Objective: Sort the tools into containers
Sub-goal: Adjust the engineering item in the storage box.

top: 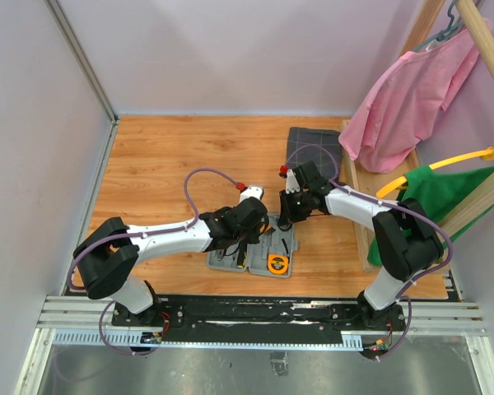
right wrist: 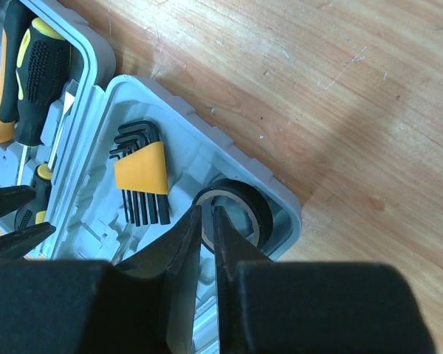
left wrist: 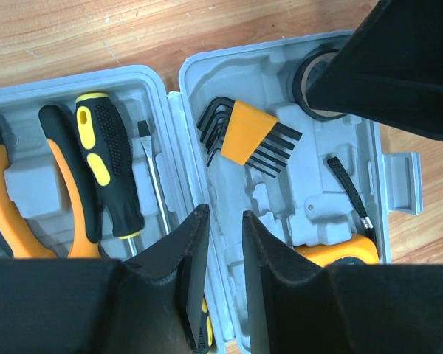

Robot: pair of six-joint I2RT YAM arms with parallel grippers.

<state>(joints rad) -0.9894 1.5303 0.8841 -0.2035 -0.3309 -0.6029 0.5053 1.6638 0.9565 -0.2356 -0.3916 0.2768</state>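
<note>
Both arms are bending inward over the open tool case [left wrist: 280,199], wrists pointing down. The left gripper [left wrist: 225,214] is hovering near its hinge, jaws slightly apart on nothing. The right gripper [right wrist: 206,209] is hanging at the tape roll [right wrist: 247,200] in the case's corner, jaws nearly together; I cannot tell whether they are pinching it. A screwdriver [left wrist: 107,162] is lying inside the case.

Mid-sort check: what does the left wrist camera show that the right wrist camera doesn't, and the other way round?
Only the left wrist view: the round orange tape measure, and the latch tab of the grey plastic tool case. Only the right wrist view: the left hand at the frame edge, and most of the black tape roll, largely hidden in the other view. Both: the black hex keys in their orange holder, the black-and-yellow screwdriver handle, the wooden tabletop.
</note>
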